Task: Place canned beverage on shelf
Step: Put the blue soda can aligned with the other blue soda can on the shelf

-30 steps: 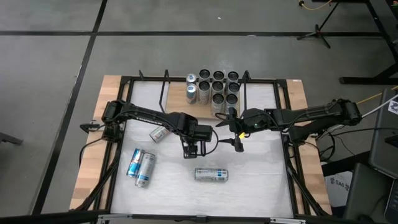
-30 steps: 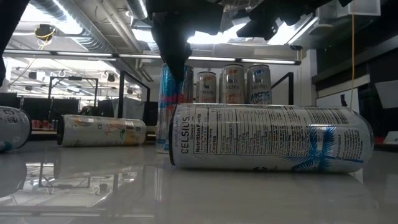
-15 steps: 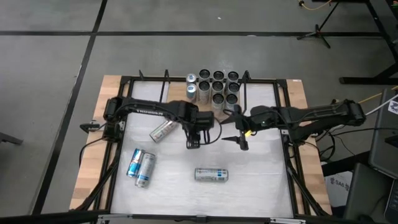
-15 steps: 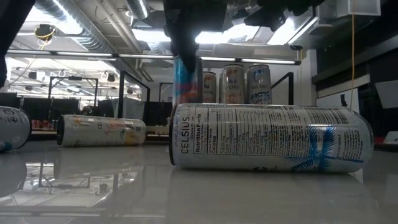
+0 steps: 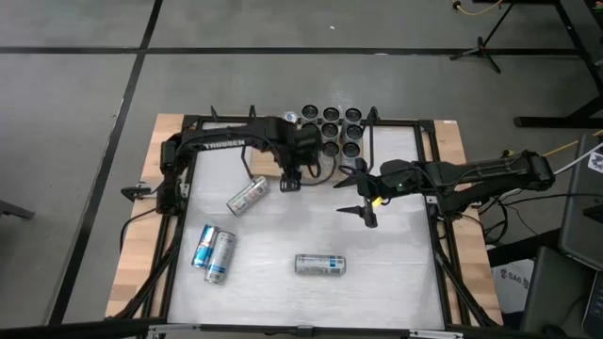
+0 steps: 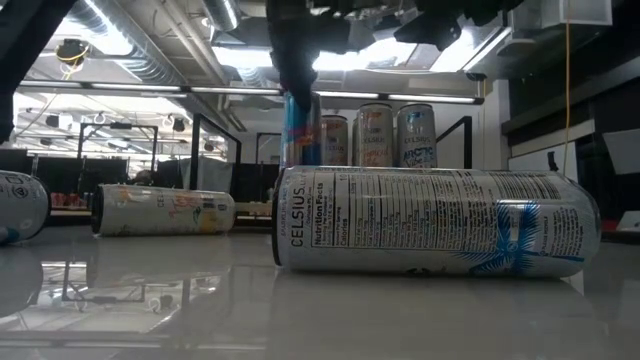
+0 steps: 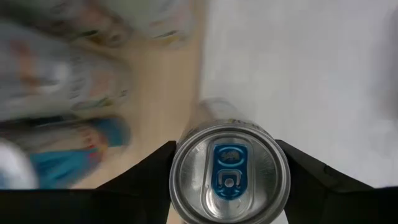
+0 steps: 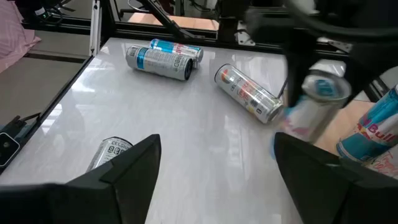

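Observation:
My left gripper (image 5: pixel 290 176) is shut on an upright silver can with a blue tab (image 7: pixel 229 174). It stands over the near edge of the shelf's light-brown board (image 5: pixel 267 169), left of the upright cans. The held can also shows in the low view (image 6: pixel 301 130) and, blurred, in the right wrist view (image 8: pixel 316 106). Its bottom is hidden behind a lying can, so I cannot tell whether it rests on the board. Several cans (image 5: pixel 332 128) stand upright on the shelf. My right gripper (image 5: pixel 359 197) is open and empty over the table, right of the middle. My left gripper pinches the can's upper wall just under the rim (image 7: pixel 178 163) between its two fingers (image 7: pixel 146 183), one on each side. The fingers come from above, pointing down. The can hangs upright below them.
On the white table lie a silver can (image 5: pixel 247 197) near the shelf, two cans side by side (image 5: pixel 213 252) at the near left, and a Celsius can (image 5: pixel 320 265) near the front. Black frame rods (image 5: pixel 372 141) rise at the shelf's ends.
My left gripper has lifted the upright can off the middle of the table and carried it toward the far edge, to the shelf's near left part. The can has stayed upright. The lying cans have kept their places.

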Controlling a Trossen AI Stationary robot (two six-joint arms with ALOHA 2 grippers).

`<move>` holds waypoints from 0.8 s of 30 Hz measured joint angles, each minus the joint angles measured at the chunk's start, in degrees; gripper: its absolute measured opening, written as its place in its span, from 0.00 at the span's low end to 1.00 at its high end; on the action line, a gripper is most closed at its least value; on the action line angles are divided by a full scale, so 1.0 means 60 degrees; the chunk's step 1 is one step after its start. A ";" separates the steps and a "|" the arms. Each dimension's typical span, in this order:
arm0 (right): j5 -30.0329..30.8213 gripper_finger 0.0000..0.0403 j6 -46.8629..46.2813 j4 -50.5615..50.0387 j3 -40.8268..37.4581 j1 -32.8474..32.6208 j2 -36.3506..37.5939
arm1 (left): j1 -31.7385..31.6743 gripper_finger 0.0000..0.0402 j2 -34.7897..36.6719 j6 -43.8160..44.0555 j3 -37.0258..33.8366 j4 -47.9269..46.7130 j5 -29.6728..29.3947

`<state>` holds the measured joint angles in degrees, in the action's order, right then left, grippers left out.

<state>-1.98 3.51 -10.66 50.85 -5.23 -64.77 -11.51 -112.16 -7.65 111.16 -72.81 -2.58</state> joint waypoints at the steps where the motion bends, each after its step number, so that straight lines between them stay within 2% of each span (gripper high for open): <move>1: 0.0002 0.75 0.0000 -0.0003 0.0000 0.0000 0.0000 | -0.0141 0.53 0.0000 -0.0096 0.0003 -0.0039 -0.0029; 12: 0.0003 0.75 0.0000 -0.0054 0.0000 0.0000 -0.0004 | -0.1189 0.53 0.0000 -0.0433 0.0003 -0.0227 -0.0242; 18: 0.0001 0.75 0.0000 -0.0050 0.0000 0.0000 -0.0004 | -0.1373 0.53 0.0000 -0.0354 -0.0008 -0.0201 -0.0242; 24: 0.0004 0.75 0.0000 -0.0057 0.0000 0.0000 -0.0007 | -0.1357 0.53 -0.0005 -0.0271 -0.0543 0.0037 -0.0224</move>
<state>-1.96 3.51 -11.00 50.85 -5.23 -64.82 -19.65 -112.19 -9.28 107.90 -72.59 -3.92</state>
